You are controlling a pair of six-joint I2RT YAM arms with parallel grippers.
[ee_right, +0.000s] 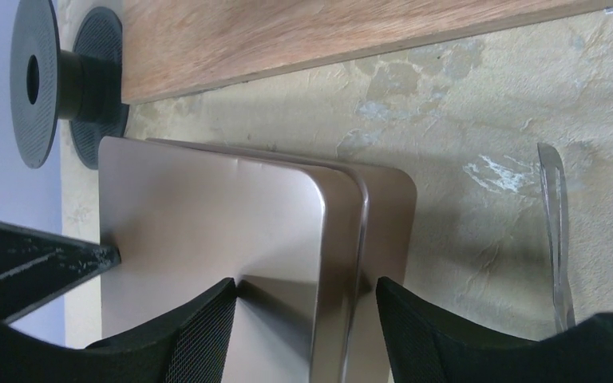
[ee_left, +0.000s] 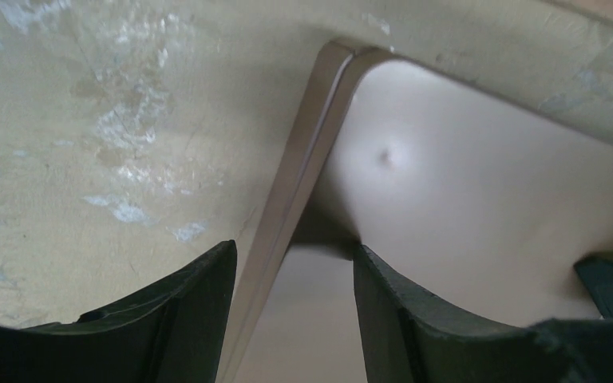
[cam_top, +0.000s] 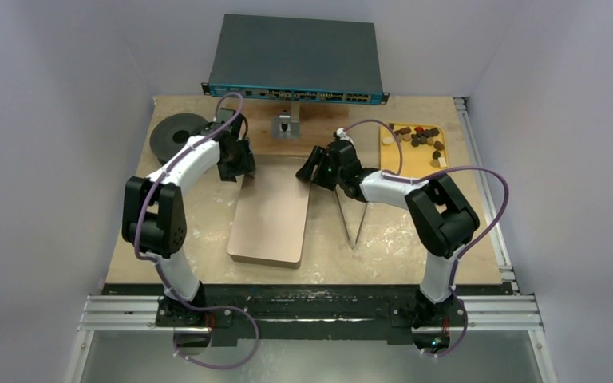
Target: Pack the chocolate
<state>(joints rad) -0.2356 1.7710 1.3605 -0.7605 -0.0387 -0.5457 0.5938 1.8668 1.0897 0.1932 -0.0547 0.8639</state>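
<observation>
A closed rose-gold box (cam_top: 270,215) is laid lengthwise on the middle of the mottled surface (cam_top: 383,251), its lid on. A pair of metal tongs (cam_top: 353,219) is laid just to its right, apart from it.

At the box's far left corner the left hand (ee_left: 294,251) is lowered. Its fingers are spread astride the box's side edge, one outside the wall and one over the lid, and nothing is clenched between them. At the far right corner the right hand (ee_right: 305,286) is placed likewise. It is released, with the rounded corner of the lid and the base beneath it seen between its parted fingers. Whether any finger is touching the box cannot be told.

The chocolate (cam_top: 423,137) is found farther back on the right, well apart from the box. It is heaped as dark, tan and cream pieces on a yellow tray (cam_top: 407,155).

On the far left a black spool (cam_top: 177,136) is seen. A wooden board (cam_top: 311,137) is set between the spool and the tray, and a grey network switch (cam_top: 295,56) is stood behind it.
</observation>
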